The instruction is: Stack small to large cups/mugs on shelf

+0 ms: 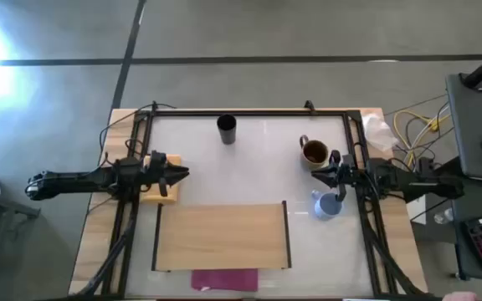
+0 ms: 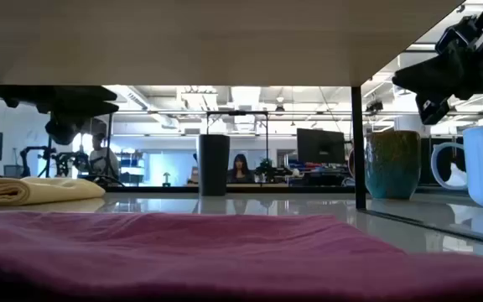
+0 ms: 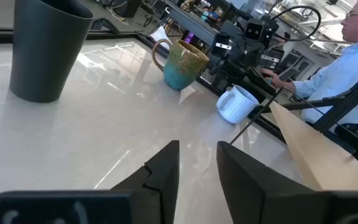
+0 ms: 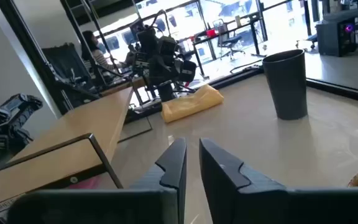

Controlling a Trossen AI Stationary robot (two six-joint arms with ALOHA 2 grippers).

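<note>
The narrow black cup (image 1: 226, 128) stands upright on its base at the far middle of the table. Right of it stands the brown mug (image 1: 315, 151), and nearer is the pale blue mug (image 1: 328, 205), just right of the shelf (image 1: 222, 237). The shelf is a light-wood board raised on thin dark legs (image 2: 357, 147). My left gripper (image 1: 186, 174) hovers over the yellow cloth's right end, open with nothing between its fingers (image 3: 166, 168). My right gripper (image 1: 316, 178) hangs between the brown and blue mugs, its fingers (image 4: 178, 163) a narrow gap apart, holding nothing.
A folded yellow cloth (image 1: 164, 177) lies at the table's left under my left arm. A magenta strip (image 1: 224, 278) lies at the near edge in front of the shelf. Dark frame rails (image 1: 249, 114) run along the table's far and side edges. People sit beyond the table.
</note>
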